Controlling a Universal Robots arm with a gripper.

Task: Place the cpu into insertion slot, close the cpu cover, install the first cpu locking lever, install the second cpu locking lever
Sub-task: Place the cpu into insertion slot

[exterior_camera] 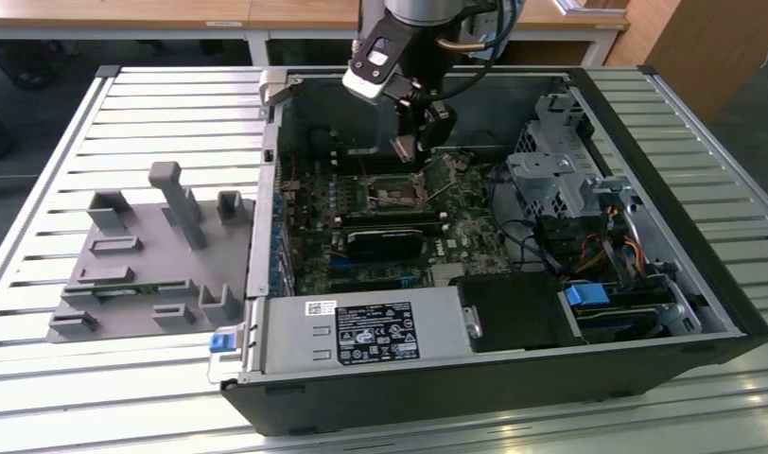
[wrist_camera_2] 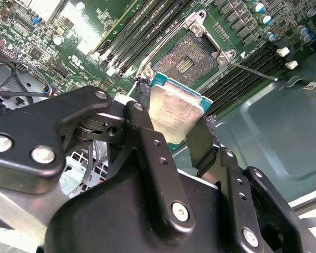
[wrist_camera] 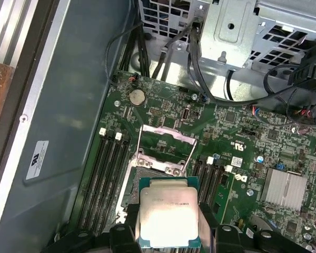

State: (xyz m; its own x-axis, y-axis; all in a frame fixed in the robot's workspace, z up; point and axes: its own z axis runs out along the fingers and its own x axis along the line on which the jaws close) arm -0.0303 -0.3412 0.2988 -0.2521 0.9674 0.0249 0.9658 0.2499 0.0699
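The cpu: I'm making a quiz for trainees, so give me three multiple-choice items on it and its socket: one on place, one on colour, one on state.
1. Where is the cpu?
A) outside the case
B) clamped in the gripper, held in the air
C) lying loose on the case floor

2. What colour is the cpu's top?
A) silver-grey
B) red
C) black

3. What state is the insertion slot in?
A) filled with a chip
B) under a heatsink
C) empty, contacts bare

B: both wrist views show the gripper pinching its edges.
A: its metal lid looks silver-grey.
C: the second wrist view shows the slot's dark contact field exposed.
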